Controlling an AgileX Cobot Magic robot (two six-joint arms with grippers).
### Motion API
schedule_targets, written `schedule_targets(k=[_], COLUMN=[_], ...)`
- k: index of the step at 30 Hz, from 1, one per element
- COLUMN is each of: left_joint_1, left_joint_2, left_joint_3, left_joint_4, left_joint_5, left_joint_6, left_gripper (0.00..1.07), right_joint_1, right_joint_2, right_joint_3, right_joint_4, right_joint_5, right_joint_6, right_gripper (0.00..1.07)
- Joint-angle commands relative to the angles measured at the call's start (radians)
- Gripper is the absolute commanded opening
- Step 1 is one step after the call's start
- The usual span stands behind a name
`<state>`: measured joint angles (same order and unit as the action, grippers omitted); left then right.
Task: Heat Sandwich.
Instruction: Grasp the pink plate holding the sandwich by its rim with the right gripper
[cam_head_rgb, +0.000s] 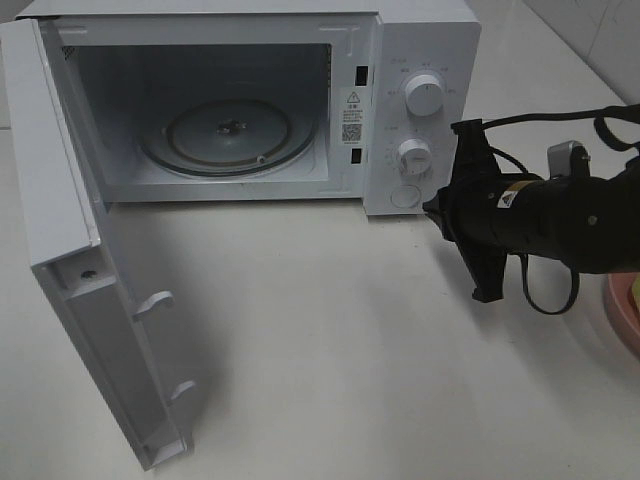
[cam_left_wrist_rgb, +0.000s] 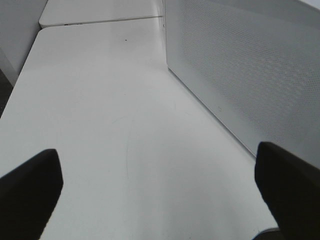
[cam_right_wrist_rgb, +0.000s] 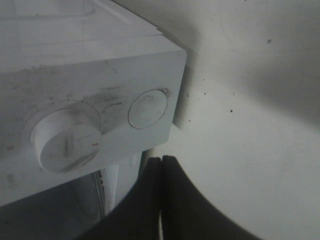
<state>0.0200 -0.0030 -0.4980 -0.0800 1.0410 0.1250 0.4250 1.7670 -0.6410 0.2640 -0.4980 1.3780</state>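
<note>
The sandwich is out of view. The white microwave stands open at the back, its door swung out to the left and its glass turntable bare. My right gripper is shut with nothing in it, its tips just in front of the round door button at the foot of the control panel. In the right wrist view the closed fingertips point below that button, beside the lower knob. My left gripper is open over bare table, next to the microwave's open door.
The rim of a pink plate shows at the right edge, behind my right arm. The panel carries an upper knob and a lower knob. The open door reaches to the table's front left. A second white tabletop adjoins beyond the left gripper.
</note>
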Motion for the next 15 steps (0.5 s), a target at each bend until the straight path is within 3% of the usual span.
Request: schedule_targets(k=[1,8,15], left_joint_1=[0.001,0.001,0.001], left_joint_2=[-0.027,-0.027,-0.027], left_joint_3=[0.002,0.002,0.002], left_joint_4=[-0.002,-0.002,-0.002], left_joint_5=[-0.004,-0.004,-0.004], left_joint_6=[-0.008,-0.008,-0.008], left_gripper=[1.0,1.0,1.0], right_joint_1=[-0.007,-0.007,-0.007], right_joint_2=[-0.047,-0.104,-0.131], right_joint_3=[0.004,0.004,-0.001], right_joint_4=[-0.06,-0.182,-0.181], right_joint_5=[0.073,0.245,0.394], right_joint_6=[-0.082,-0.202,-0.411], right_gripper=[0.0,0.01,0.02])
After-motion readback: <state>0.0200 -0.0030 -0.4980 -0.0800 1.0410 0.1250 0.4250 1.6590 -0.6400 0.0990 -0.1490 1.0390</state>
